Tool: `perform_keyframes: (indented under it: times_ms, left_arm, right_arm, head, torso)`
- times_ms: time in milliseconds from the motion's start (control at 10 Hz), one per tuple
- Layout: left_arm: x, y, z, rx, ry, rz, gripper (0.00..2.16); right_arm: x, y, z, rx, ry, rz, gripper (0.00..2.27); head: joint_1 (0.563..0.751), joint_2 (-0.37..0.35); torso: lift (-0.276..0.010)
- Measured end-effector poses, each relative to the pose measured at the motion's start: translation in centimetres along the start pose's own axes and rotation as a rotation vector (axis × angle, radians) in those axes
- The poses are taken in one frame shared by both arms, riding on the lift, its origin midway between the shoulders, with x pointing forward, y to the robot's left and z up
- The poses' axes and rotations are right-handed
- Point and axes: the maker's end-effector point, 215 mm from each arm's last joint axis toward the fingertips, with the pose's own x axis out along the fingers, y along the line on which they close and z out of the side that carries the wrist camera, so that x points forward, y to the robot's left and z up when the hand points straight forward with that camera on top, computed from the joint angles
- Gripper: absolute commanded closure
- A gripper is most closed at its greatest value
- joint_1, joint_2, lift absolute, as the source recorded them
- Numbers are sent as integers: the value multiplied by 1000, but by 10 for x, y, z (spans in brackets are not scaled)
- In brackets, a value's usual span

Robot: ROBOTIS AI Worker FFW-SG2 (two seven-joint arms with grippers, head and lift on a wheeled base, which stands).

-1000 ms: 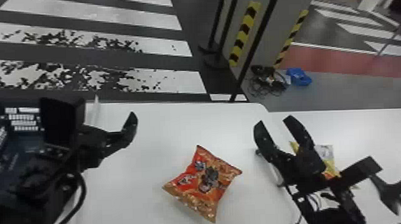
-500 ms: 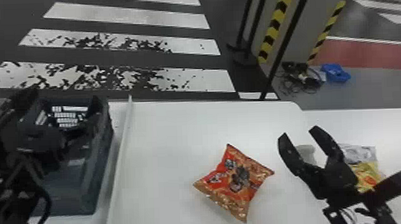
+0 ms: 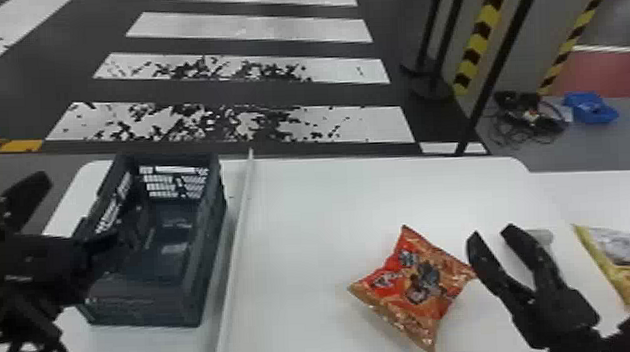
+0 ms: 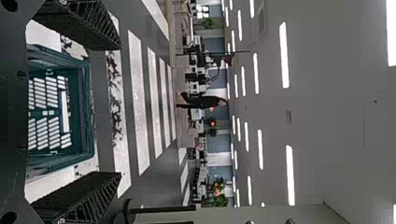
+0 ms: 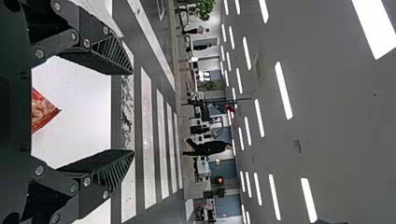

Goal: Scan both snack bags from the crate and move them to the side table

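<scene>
red snack bag (image 3: 418,284) diagonal, corner nearest

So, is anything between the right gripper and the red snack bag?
Nothing visible: the right gripper hangs open near the right corner of the red snack bag, though I can't tell if they touch.

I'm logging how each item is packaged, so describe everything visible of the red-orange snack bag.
The snack bag is a puffed, four-cornered pillow pack of glossy, crinkled film, probably plastic, red and orange with dark printed figures and golden brown along one side. No tear shows. It lies flat and turned askew on the white table, between the crate and the right gripper. The table supports it, and no gripper holds it.
</scene>
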Motion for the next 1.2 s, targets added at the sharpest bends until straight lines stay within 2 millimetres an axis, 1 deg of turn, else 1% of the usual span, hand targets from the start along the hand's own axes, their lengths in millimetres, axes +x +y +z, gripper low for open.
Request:
perform_keyframes:
  times_ms: [100,200,300,400,500,800,1000,1200]
  left_arm:
    - [-6,6,0,1,-5,6,33]
    - [-12,15,1,-3,-14,14,33]
    - [-17,22,3,-17,-30,19,33]
    - [-22,28,4,-26,-44,23,33]
    - [-25,30,5,-30,-50,26,33]
    - [-26,30,6,-38,-62,20,33]
    - [-26,30,6,-44,-65,14,33]
    - [-26,29,4,-48,-62,7,33]
  right_arm:
    - [5,7,-12,5,17,11,1443]
    - [10,17,-21,7,28,22,1447]
    - [15,29,-30,-1,43,39,1868]
    - [19,39,-43,-9,75,60,2162]
    - [21,42,-56,-8,111,69,2243]
    - [21,56,-78,8,174,99,2243]
    - [20,65,-98,12,213,138,2243]
    - [20,69,-117,26,242,162,2243]
  head:
    - [695,-55]
    - [695,-27]
    - [695,5]
    - [695,34]
    - [695,47]
    - [695,67]
    - [695,81]
    - [695,91]
  torso:
    - [-95]
    - [-95]
    - [-95]
    - [-95]
    - [-95]
    - [-95]
    - [-95]
    - [-95]
